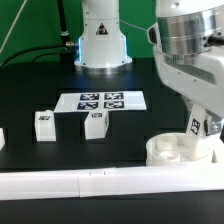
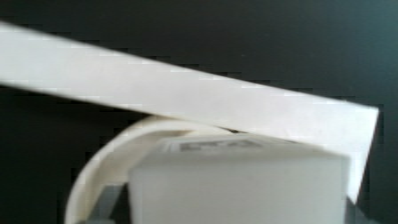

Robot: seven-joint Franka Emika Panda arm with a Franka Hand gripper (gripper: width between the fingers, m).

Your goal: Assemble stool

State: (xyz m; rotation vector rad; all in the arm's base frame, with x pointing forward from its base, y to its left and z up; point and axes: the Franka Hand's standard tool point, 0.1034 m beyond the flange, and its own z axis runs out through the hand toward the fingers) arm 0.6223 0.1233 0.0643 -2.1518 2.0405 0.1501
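At the exterior view's right, my gripper [image 1: 200, 120] is shut on a small white stool leg [image 1: 197, 126] with a marker tag. It holds the leg upright over the round white seat disc [image 1: 172, 151], at the disc's right side. Whether the leg touches the disc I cannot tell. Two more tagged legs [image 1: 44, 122] [image 1: 95, 123] stand loose on the black table. In the wrist view the held leg [image 2: 231, 185] fills the foreground, with the seat's curved rim [image 2: 103, 170] beside it.
The marker board [image 1: 100, 101] lies behind the loose legs. A long white rail [image 1: 90, 186] runs along the front edge, just in front of the seat; in the wrist view the rail [image 2: 178, 92] crosses slantwise. The robot base [image 1: 100, 40] stands at the back.
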